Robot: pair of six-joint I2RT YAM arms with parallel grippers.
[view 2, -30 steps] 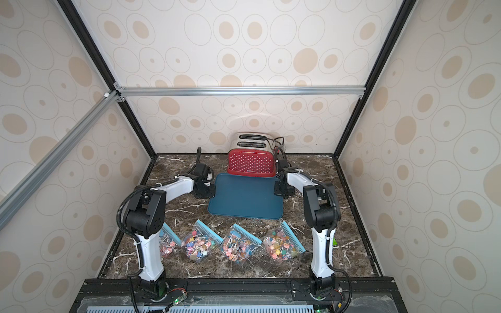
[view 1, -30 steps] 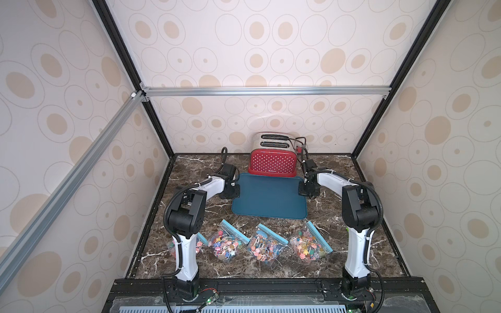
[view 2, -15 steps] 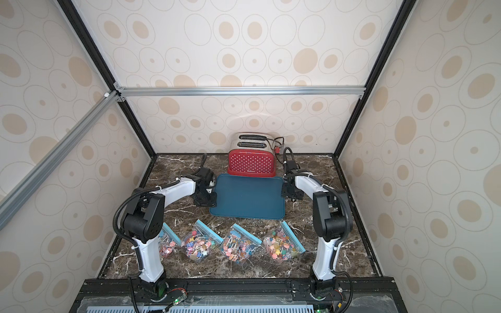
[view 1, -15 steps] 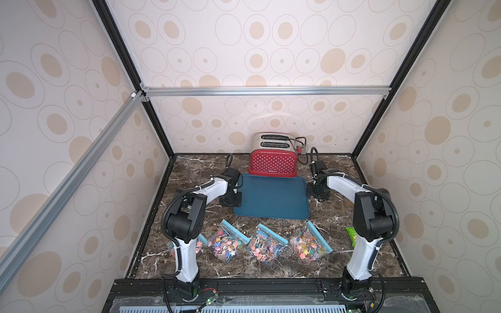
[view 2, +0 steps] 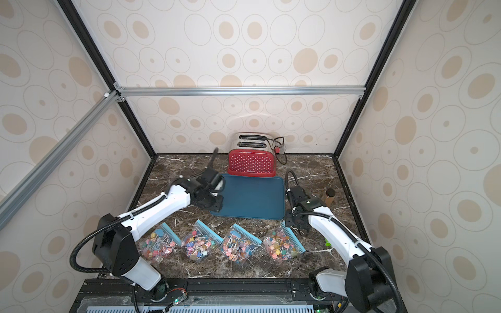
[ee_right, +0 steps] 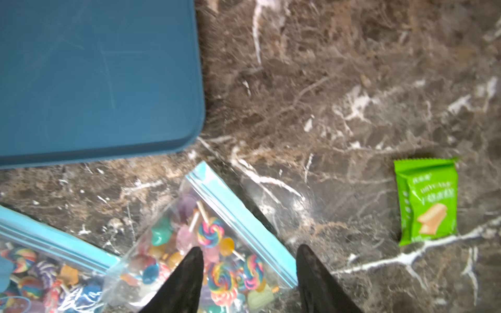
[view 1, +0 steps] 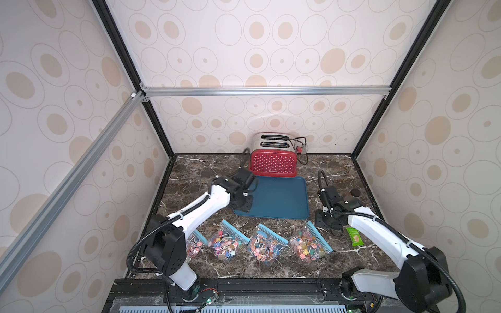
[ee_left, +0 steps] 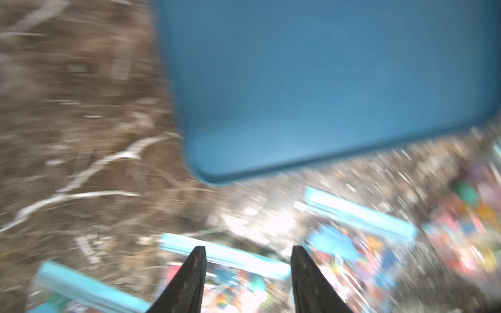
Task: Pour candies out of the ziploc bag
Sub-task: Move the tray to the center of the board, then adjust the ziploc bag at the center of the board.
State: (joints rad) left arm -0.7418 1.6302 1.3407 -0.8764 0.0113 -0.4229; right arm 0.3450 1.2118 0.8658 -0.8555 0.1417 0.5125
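The right tool (ee_right: 249, 250) is hanging with its jaws standing well apart and gripping nothing. From above it is sitting just beside the zip end of the rightmost bag (view 1: 307, 245), and I cannot tell whether it is touching; the left tool (ee_left: 248, 252) is likewise gaping and empty, hovering over the near left corner of the blue tray (view 1: 273, 197), though its wrist view is blurring badly. Four ziploc bags (view 2: 235, 244) are lying in a row on the marble desk (view 1: 339, 173) in front of the tray, their blue zip strips pointing toward it; the candies (ee_right: 210, 233) are sitting inside them. The left arm's elbow is covering part of the leftmost bag (view 1: 193, 245); a green snack packet (ee_right: 427, 200) is lying on the desk close by the right arm; a small dark-capped bottle (view 2: 329, 196) is standing farther back on that side; a red toaster (view 1: 272, 162) is standing just behind the tray, against the back wall.
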